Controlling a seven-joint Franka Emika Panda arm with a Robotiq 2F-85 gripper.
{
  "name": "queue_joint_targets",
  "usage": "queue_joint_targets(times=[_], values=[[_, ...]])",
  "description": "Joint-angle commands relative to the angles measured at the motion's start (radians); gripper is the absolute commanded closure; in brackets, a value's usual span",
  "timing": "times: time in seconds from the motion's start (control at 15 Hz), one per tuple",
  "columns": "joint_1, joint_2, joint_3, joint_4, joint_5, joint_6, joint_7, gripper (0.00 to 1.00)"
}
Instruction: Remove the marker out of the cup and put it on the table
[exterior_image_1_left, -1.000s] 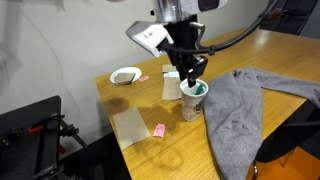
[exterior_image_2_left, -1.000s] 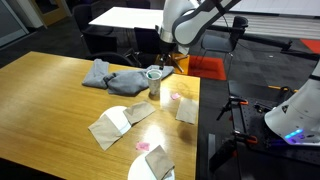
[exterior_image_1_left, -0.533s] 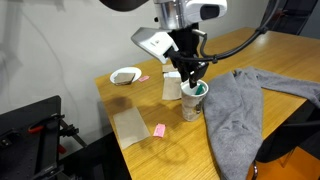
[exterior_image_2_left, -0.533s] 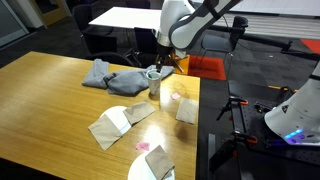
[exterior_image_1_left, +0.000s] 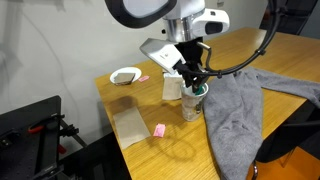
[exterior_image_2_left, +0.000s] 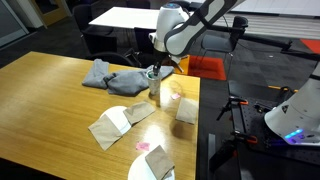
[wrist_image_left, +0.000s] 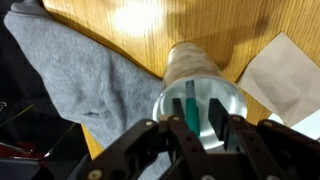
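The white paper cup (exterior_image_1_left: 190, 106) (exterior_image_2_left: 155, 88) stands upright on the wooden table (exterior_image_1_left: 268, 50) (exterior_image_2_left: 50, 100). In the wrist view I look straight down into the cup (wrist_image_left: 175, 62), where the teal marker (wrist_image_left: 190, 103) leans. My gripper (wrist_image_left: 197, 114) (exterior_image_1_left: 195, 83) (exterior_image_2_left: 157, 70) hangs at the cup's mouth with its fingers dipped inside the rim. The marker lies between the fingers, close to the left one (wrist_image_left: 178, 112), and a gap shows on the side of the right one. The jaws stand narrowed but apart, not pinching the marker.
A grey cloth (exterior_image_1_left: 240, 110) (exterior_image_2_left: 105, 73) (wrist_image_left: 70, 70) lies right beside the cup. Brown paper napkins (exterior_image_1_left: 130, 125) (exterior_image_2_left: 110, 127) (wrist_image_left: 285, 65), a small pink block (exterior_image_1_left: 160, 130) and a shallow white bowl (exterior_image_1_left: 126, 75) sit on the other sides. The table edge is near the bowl.
The gripper has come down from above the cup to its rim, and its jaws have narrowed around the marker. The cup and marker have not moved.
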Motion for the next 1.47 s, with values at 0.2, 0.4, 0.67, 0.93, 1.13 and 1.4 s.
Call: queue_joint_targets(times=[0.2, 0.4, 0.67, 0.93, 1.13, 1.4], values=[[-0.028, 0.067, 0.035, 0.077, 0.019, 0.018, -0.037, 0.65], [-0.030, 0.089, 0.039, 0.101, 0.018, 0.018, -0.038, 0.67], [-0.037, 0.113, 0.052, 0.124, 0.021, 0.021, -0.042, 0.69], [-0.038, 0.130, 0.057, 0.141, 0.016, 0.022, -0.041, 0.70], [-0.033, 0.133, 0.053, 0.143, 0.008, 0.024, -0.042, 0.69], [-0.030, 0.127, 0.050, 0.131, 0.002, 0.031, -0.048, 0.95]])
